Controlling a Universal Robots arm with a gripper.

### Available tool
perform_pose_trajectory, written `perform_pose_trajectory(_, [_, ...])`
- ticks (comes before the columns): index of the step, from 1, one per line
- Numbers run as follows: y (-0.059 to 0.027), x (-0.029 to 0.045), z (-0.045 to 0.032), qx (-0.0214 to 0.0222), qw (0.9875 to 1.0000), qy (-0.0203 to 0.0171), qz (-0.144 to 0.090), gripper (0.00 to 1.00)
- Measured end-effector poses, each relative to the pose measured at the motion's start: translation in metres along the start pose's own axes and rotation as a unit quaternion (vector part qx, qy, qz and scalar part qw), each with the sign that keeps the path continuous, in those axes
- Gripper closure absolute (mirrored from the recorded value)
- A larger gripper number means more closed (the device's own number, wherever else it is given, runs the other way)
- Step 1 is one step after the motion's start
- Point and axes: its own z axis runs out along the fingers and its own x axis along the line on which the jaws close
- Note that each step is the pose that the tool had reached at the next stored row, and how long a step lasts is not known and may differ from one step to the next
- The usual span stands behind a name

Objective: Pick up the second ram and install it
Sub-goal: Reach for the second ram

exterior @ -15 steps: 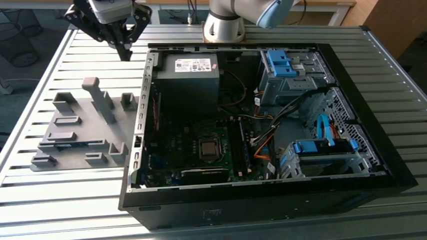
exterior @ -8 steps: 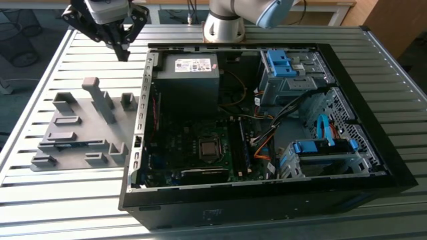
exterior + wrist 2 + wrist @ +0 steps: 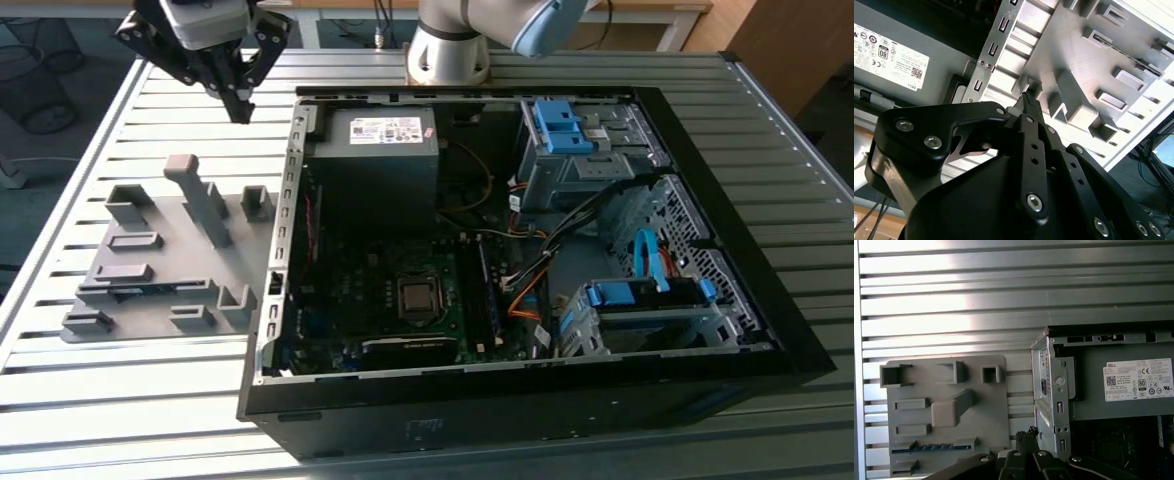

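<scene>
I read gripper [image 3: 242,108] pinched closed, empty, above the table near the case [image 3: 561,405] corner. Ram [image 3: 933,446] sits in holder [image 3: 163,266].

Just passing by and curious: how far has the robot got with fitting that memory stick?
Nothing looks finished yet. The gripper hangs shut and empty beside the computer case. The second ram lies in its grey holder, so picking up and installing are both not yet done.

I get bright daylight on the table [image 3: 127,405]; it glares toward seven o'clock in the exterior view and washes white in the first wrist view. The computer case [image 3: 534,412] is dim inside.
</scene>
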Motion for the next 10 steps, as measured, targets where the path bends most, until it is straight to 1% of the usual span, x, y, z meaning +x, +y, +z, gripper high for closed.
perform_pose_trajectory(10, [-0.0005, 0.0067, 0.0007, 0.0, 1.0, 0.0004, 0.0, 0.89])
